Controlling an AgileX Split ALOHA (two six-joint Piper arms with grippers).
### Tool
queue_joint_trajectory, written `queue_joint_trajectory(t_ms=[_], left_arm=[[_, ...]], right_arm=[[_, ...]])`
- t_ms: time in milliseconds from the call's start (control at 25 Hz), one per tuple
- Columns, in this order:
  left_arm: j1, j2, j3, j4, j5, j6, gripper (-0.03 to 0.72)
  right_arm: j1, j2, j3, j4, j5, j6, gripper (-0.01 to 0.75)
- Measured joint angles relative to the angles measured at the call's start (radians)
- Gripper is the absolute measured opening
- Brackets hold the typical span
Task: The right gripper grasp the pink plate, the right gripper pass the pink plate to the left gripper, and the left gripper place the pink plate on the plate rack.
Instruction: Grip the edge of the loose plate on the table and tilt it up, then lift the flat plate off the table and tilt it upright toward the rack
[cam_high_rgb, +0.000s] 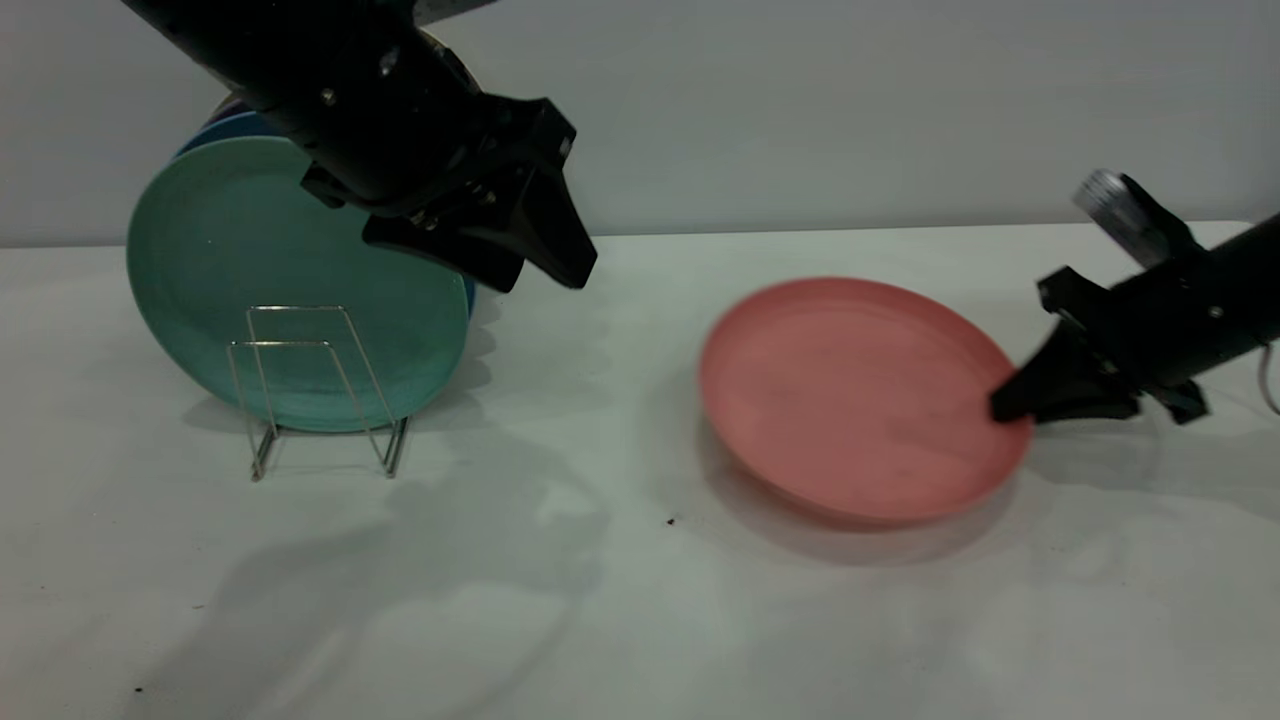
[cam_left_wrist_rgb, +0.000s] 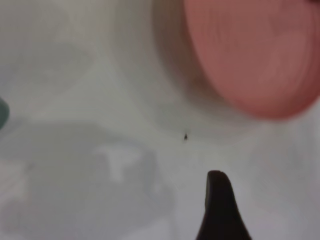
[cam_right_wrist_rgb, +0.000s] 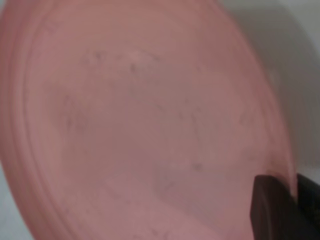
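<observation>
The pink plate (cam_high_rgb: 850, 400) is at the table's middle right, tilted, with a shadow under it. My right gripper (cam_high_rgb: 1005, 408) is shut on its right rim; in the right wrist view the rim passes between the two black fingers (cam_right_wrist_rgb: 270, 210) and the plate (cam_right_wrist_rgb: 140, 125) fills the frame. My left gripper (cam_high_rgb: 555, 275) hangs open and empty above the table, left of the pink plate and in front of the upper right of the teal-green plate. One finger (cam_left_wrist_rgb: 220, 210) shows in the left wrist view, with the pink plate (cam_left_wrist_rgb: 255, 55) farther off. The wire plate rack (cam_high_rgb: 300, 390) stands at the left.
A teal-green plate (cam_high_rgb: 250, 250) stands upright in the rack, with blue plates (cam_high_rgb: 225, 128) behind it. The rack's front loops hold nothing. A white wall runs along the back of the white table (cam_high_rgb: 600, 620).
</observation>
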Motion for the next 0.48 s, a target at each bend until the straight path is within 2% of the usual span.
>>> queue_joint_trajectory(t_ms=[240,480], left_arm=[[0.000,0.000,0.000,-0.015,-0.050,0.001,0.515],[0.000,0.000,0.000,-0.017,-0.051,0.001,0.515]], right_arm=[[0.087,0.000,0.000,0.049,0.086,-0.081,0.018],[0.146,0.000,0.000,0.050,0.152,-0.115,0.018]])
